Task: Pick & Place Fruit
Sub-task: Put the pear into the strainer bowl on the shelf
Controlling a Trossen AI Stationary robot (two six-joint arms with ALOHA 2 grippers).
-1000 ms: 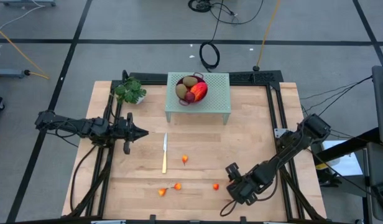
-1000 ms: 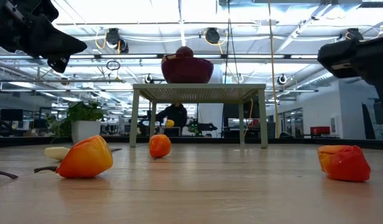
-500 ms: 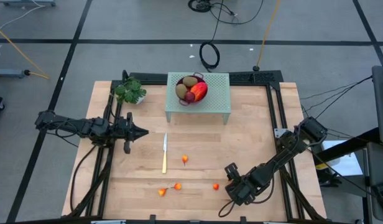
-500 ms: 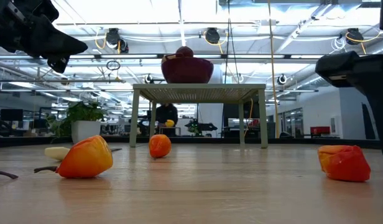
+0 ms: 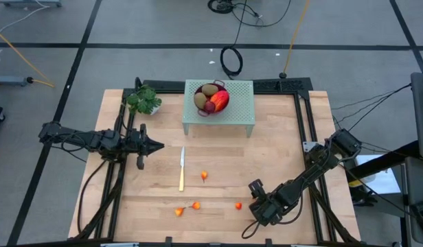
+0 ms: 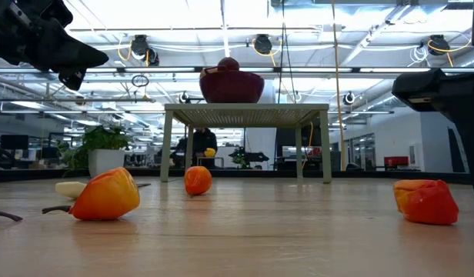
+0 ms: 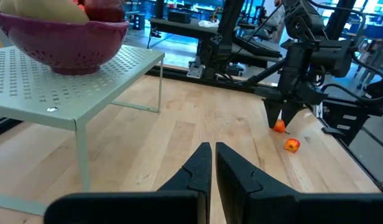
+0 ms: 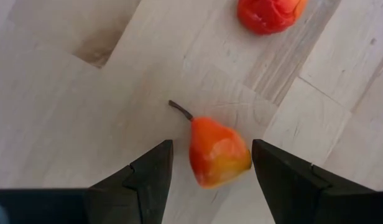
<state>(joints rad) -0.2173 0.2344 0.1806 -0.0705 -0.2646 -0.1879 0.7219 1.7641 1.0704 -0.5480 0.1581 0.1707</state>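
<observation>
Several tiny orange-red fruits lie on the wooden table: one (image 5: 238,205) near my right gripper, one (image 5: 204,175) mid-table, and two (image 5: 187,208) close to the near edge. My right gripper (image 8: 211,143) hangs open above the first fruit (image 8: 217,152), a pear-shaped piece with a stem, with a finger on either side and clear of it (image 6: 425,201). A dark red bowl (image 5: 211,100) on a green perforated stand (image 5: 237,110) holds the kiwi-like ovals, the mango-like fruit and a dark red ball. My left gripper (image 7: 212,149) is shut, waiting over the table's left part (image 5: 155,145).
A yellow-handled knife (image 5: 182,169) lies lengthwise left of the mid-table fruit. A green leafy plant (image 5: 144,100) stands at the far left corner. Black frame rails run along the table's left and right sides. Bare wood lies between the stand and the scattered fruit.
My right gripper has come down a little toward the fruit below it and shifted slightly toward the table's left. The fruit and my left arm have stayed where they were.
</observation>
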